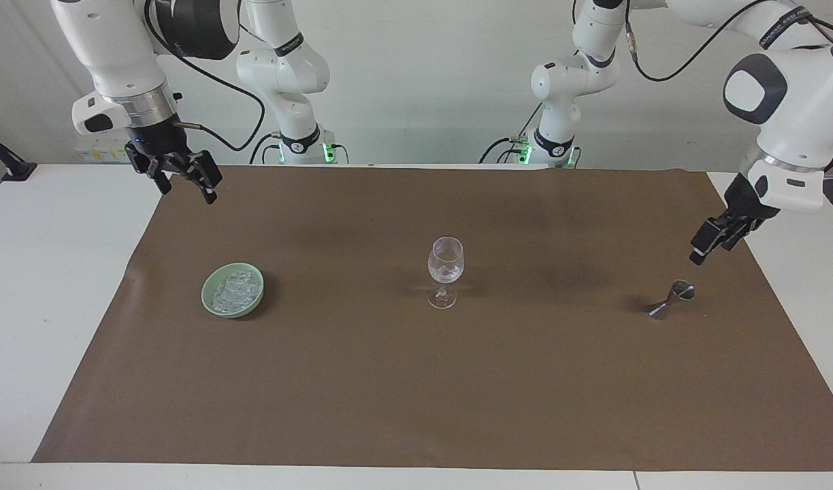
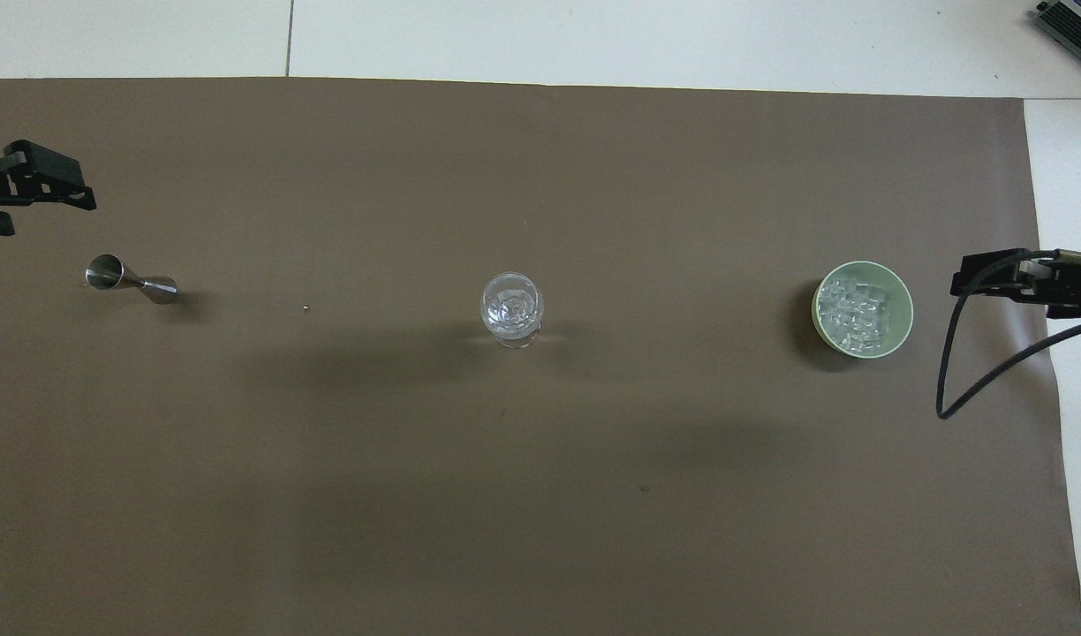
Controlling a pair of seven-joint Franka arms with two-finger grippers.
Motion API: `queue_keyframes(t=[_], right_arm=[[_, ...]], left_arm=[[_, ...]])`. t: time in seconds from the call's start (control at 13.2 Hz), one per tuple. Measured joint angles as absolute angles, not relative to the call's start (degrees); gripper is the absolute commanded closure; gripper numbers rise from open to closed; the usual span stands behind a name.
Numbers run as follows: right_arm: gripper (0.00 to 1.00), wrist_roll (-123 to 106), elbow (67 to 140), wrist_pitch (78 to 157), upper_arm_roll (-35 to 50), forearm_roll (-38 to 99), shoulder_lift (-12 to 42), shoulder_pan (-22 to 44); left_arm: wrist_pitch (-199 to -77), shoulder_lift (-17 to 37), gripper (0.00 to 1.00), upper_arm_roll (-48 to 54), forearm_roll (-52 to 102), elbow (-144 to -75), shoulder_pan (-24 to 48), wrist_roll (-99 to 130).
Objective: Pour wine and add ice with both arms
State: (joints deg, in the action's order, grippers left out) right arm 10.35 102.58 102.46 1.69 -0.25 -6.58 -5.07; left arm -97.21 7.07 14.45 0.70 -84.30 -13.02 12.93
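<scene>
Brown paper (image 1: pixel 416 381) covers the white table (image 1: pixel 42 272) in the facing view. Ice (image 1: pixel 234 291) fills a green bowl (image 1: pixel 212 304) toward the right arm's end; a stemmed glass (image 1: pixel 445 271) stands mid-table. The right hand (image 1: pixel 185 178) hangs spread and empty over the paper's edge. The left hand (image 1: pixel 708 243) hovers above a steel jigger (image 1: pixel 670 300); its grip is open and empty.

From overhead, the ice (image 2: pixel 854 309), glass (image 2: pixel 511 308) and jigger (image 2: pixel 130 281) sit well apart in a row, with the left hand (image 2: pixel 28 181) and the right hand (image 2: pixel 1000 281) at the ends.

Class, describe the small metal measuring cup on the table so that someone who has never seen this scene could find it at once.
Start at the brown mat that covers the table. Go along it to the left arm's end, away from the glass in the middle. There the jigger stands upright under the left hand: the only metal thing, shaped like an hourglass.
</scene>
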Motion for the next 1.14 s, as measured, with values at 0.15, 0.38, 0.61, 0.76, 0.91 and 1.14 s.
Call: queue_keyframes(t=[0.15, 0.38, 0.61, 0.76, 0.91, 1.14], right_arm=[[0.00, 10.34, 102.53, 102.39, -0.93, -0.26, -6.76, -1.78], [0.00, 9.81, 102.54, 102.37, -5.35, -0.26, -6.78, 1.77], [0.00, 9.51, 101.97, 101.65, -5.54, -0.26, -6.76, 1.86], [0.00, 9.51, 101.38, 101.13, -5.52, -0.27, -6.75, 2.04], [0.00, 9.51, 100.06, 99.44, -5.51, -0.26, -6.71, 2.33], [0.00, 9.51, 98.28, 93.10, -5.51, -0.24, -6.69, 2.63]], left_arm=[[-92.73, 7.01, 0.05, 15.50, 0.69, -81.66, -12.96, 9.92], [-89.71, 6.71, 0.03, 15.55, -1.16, -80.47, -12.79, 5.29], [-89.12, 6.49, 0.00, 15.11, -1.33, -80.37, -12.14, 3.71], [-89.20, 5.98, 0.00, 12.93, -1.41, -80.10, -9.14, 3.53], [-89.06, 4.78, 0.00, 6.55, -1.32, -80.07, -2.95, 3.34], [-87.65, 3.58, 0.00, -2.62, -0.44, -80.40, 4.85, 3.27]])
